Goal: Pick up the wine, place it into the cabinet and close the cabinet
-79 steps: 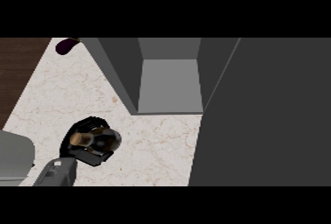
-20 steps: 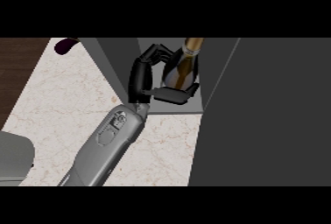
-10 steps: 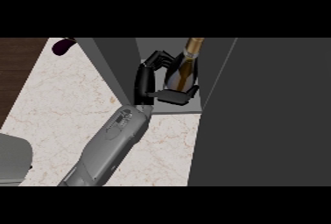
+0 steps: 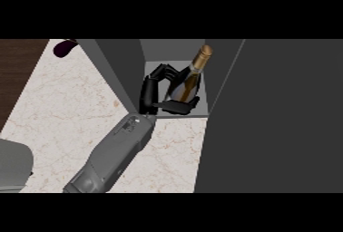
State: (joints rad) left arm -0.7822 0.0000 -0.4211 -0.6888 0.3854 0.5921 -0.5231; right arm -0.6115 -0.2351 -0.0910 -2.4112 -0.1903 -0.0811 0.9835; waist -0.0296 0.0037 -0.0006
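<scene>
L hand [image 4: 155,90] reached into open cabinet [image 4: 115,68] | fingers & thumb curled round wine bottle [image 4: 191,80] | bottle tilted inside compartment, gold-foil neck toward back wall; whether it touched cabinet floor: can't tell | dark purple obj [image 4: 65,47] at counter's [image 4: 67,104] far-left edge

I'm looking down on a pale marbled counter [image 4: 67,108]. A dark grey cabinet [image 4: 281,118] is standing on it, filling the side from twelve to four o'clock. Its open compartment at twelve is holding a tilted wine bottle [image 4: 191,80]. A dark purple object [image 4: 65,46] is lying at eleven o'clock, by the counter's edge.
</scene>
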